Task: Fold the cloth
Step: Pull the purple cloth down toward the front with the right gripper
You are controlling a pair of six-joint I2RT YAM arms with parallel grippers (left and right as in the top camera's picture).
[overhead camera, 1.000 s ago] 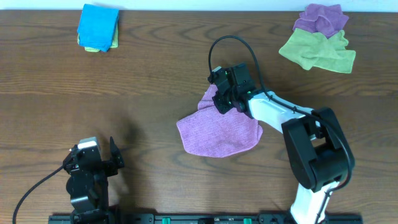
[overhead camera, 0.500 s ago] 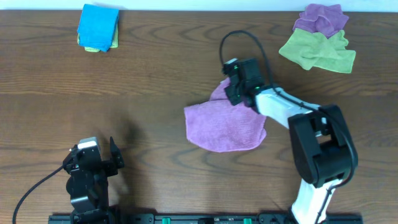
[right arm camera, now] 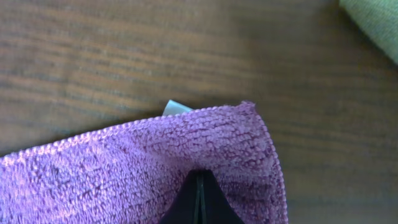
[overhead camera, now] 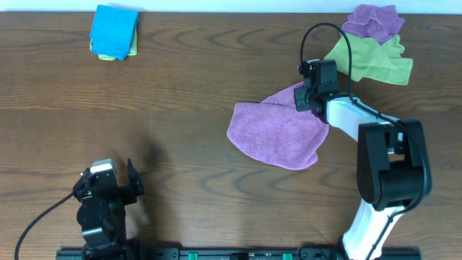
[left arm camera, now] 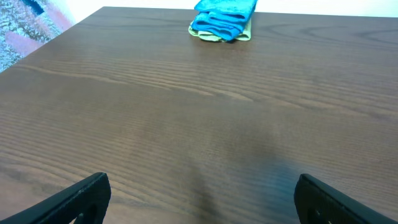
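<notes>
A purple cloth lies on the wooden table right of centre, its upper right corner lifted. My right gripper is shut on that corner; in the right wrist view the closed fingertips pinch the purple cloth just above the table, with a small white tag at its edge. My left gripper rests at the front left, far from the cloth. In the left wrist view its fingers are wide apart and empty over bare wood.
A folded blue cloth on a yellow-green one sits at the back left, also in the left wrist view. A crumpled green cloth and another purple cloth lie at the back right, close to my right gripper.
My right gripper has dragged the purple cloth's corner to the right and toward the back, and the whole cloth has slid right with it. The left arm has not moved.
</notes>
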